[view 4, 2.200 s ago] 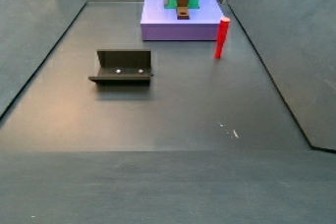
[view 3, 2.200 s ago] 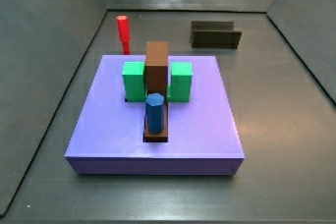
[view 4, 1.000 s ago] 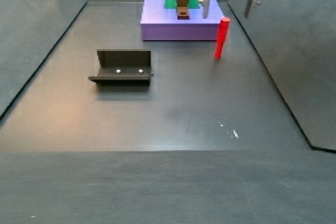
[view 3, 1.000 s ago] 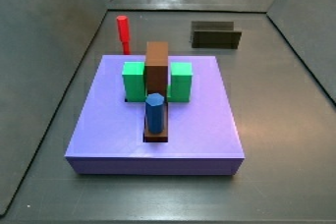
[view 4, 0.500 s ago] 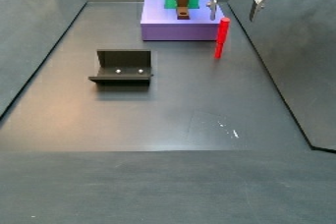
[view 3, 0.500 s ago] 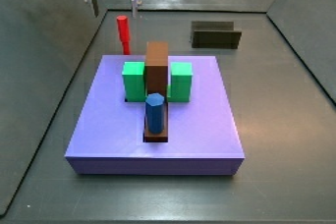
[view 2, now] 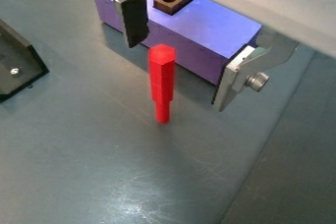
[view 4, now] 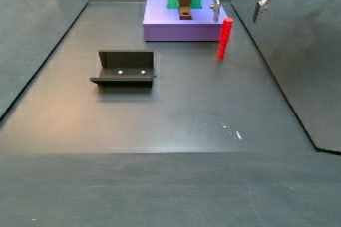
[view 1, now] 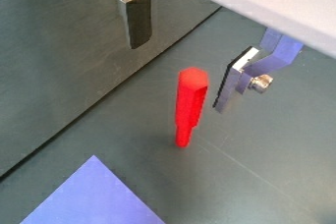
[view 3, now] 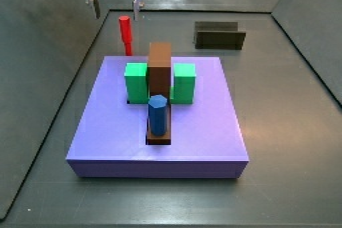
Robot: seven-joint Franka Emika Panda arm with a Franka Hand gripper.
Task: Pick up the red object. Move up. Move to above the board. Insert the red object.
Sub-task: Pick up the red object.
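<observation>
The red object [view 3: 126, 34] is a slim red peg standing upright on the floor just beyond the purple board [view 3: 134, 132]; it also shows in the other side view [view 4: 225, 39] and in both wrist views [view 1: 190, 107] [view 2: 161, 83]. My gripper [view 3: 115, 4] hangs open above the peg, its fingers [view 1: 137, 19] [view 2: 132, 19] spread to either side of the peg's top without touching it. It also shows in a side view [view 4: 238, 6]. On the board stand a brown block [view 3: 160, 82], green blocks [view 3: 136, 83] and a blue peg [view 3: 158, 115].
The dark fixture [view 3: 219, 36] [view 4: 124, 69] stands on the floor away from the board. Grey walls [view 3: 54, 32] enclose the floor. A brown socket piece with a hole [view 2: 172, 2] lies on the board's top.
The gripper has come down into view above the red peg; in the last half second it has barely moved. The peg and board have not moved.
</observation>
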